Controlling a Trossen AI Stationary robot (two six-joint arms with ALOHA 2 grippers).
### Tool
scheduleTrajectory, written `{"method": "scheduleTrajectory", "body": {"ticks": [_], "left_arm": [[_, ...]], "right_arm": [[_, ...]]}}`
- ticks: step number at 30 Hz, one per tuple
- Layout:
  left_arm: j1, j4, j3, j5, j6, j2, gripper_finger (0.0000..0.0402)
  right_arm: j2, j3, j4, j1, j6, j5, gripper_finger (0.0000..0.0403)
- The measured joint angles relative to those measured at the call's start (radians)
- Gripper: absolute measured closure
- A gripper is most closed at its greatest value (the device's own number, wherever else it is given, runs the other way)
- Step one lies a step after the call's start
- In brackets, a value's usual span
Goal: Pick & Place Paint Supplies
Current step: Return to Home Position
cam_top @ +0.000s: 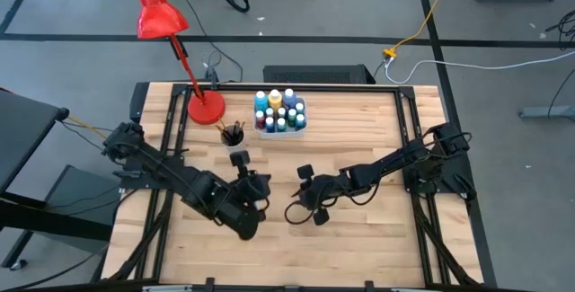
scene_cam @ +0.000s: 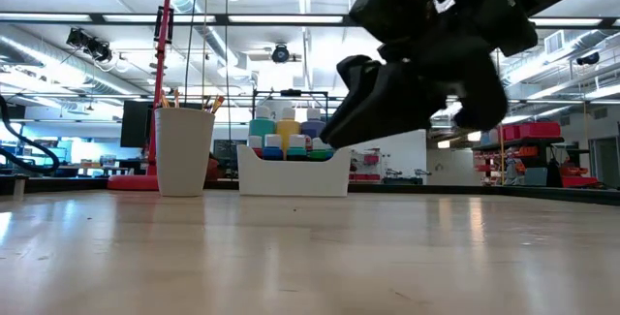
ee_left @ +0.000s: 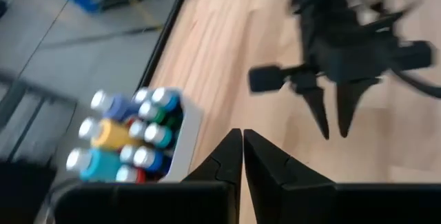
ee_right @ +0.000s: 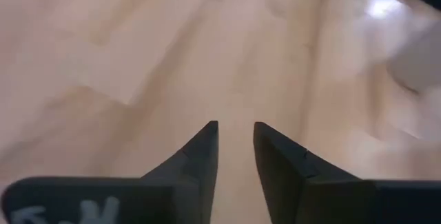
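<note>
With paint bottles point(cam_top: 279, 112) stowed in the white tray point(scene_cam: 294, 173) and paintbrushes point(cam_top: 232, 131) in the white cup point(scene_cam: 184, 150), the left gripper point(ee_left: 242, 133), pressed together, and the right gripper point(ee_right: 235, 125), slightly apart, are held empty over the table's point(cam_top: 359, 234) middle.

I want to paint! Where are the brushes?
In the high view, the brushes stand in the white cup, beside the red lamp base, left of the paint bottle tray.
</note>
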Motion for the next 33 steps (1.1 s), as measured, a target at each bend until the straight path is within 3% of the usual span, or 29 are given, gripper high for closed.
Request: {"method": "scheduleTrajectory", "body": {"ticks": [4,9,17,22,27,33], "left_arm": [[-0.022,0.023,0.056,0.051,0.106,0.000,0.0388],[-0.033,0.022,0.137,0.084,0.177,0.000,0.0394],[-0.080,-0.005,0.255,0.084,0.269,-0.038,0.0388],[-0.117,-0.009,0.256,0.077,0.254,-0.133,0.0393],[-0.158,-0.008,0.255,0.034,0.260,-0.226,0.0389],[-0.171,-0.007,0.187,0.064,0.233,-0.333,0.0384]], "right_arm": [[0.000,0.000,0.035,0.003,0.001,-0.097,0.0346],[-0.012,0.000,0.081,0.013,0.001,-0.096,0.0397],[-0.155,0.000,0.035,0.044,0.113,-0.038,0.0399],[-0.299,0.000,-0.052,0.069,0.173,-0.021,0.0396],[-0.451,0.000,-0.139,0.086,0.202,0.090,0.0395],[-0.620,0.000,-0.208,0.084,0.159,0.078,0.0395]]}}
